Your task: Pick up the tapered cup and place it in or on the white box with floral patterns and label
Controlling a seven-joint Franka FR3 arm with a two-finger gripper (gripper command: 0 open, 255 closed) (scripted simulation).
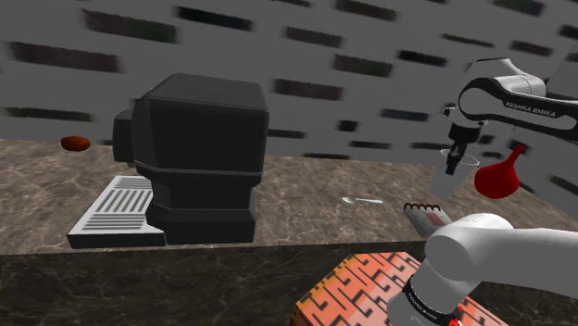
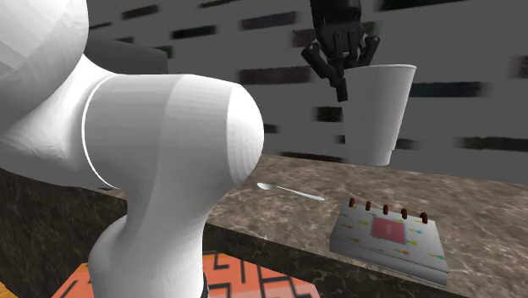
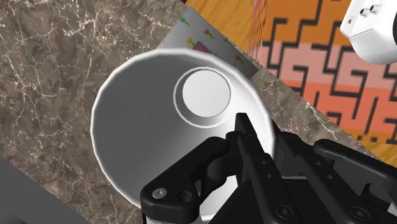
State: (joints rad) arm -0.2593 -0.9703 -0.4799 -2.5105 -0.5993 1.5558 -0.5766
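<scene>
Claw (image 2: 343, 83) clamped on cup (image 2: 376, 114) rim, one finger inside wall, one outside. Cup white, upright, lifted clear of desk (image 2: 482, 212). Box (image 2: 391, 237) flat on desk near its edge, apart from cup. Spoon (image 2: 292, 192) beside box. Coffee machine (image 1: 199, 157) well apart.

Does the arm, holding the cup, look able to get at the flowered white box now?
Probably yes: the tool grips the cup by its rim, raised over the counter, and the box lies flat nearby below, with nothing between them.
</scene>
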